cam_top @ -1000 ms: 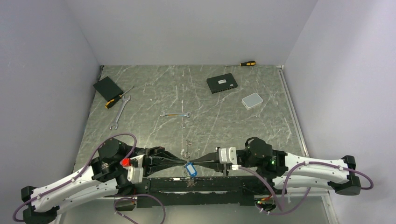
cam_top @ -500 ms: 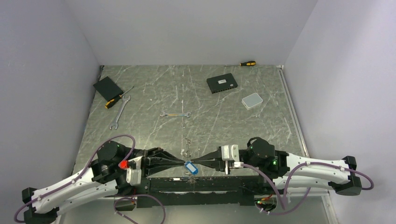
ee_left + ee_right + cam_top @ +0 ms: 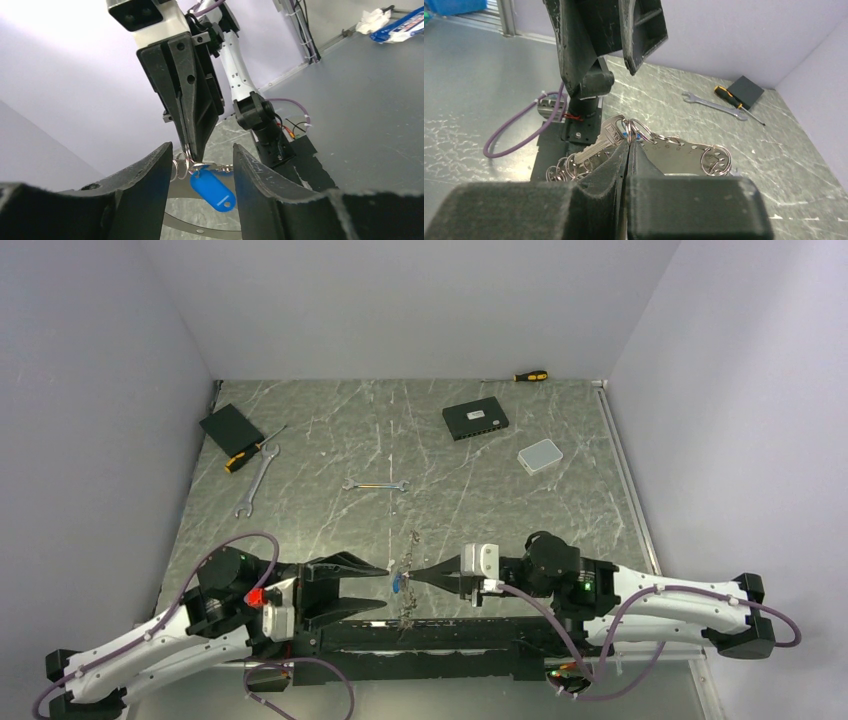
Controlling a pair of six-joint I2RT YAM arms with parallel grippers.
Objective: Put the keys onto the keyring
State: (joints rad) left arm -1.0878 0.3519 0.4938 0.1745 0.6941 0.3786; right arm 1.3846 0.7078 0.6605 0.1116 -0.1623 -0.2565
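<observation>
Keys [image 3: 607, 134] over marbled grey table [image 3: 470, 505], lilac walls [image 3: 400, 300].

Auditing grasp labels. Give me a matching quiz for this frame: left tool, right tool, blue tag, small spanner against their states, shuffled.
Things:
1. left tool
2. right tool
3. blue tag
4. small spanner

States:
a. lies flat on the table, far from both arms
b. open, gripping nothing
c. hangs under the pinched rings
d. shut on the keys

Pairs: 1-b; 2-d; 3-c; 4-a
</observation>
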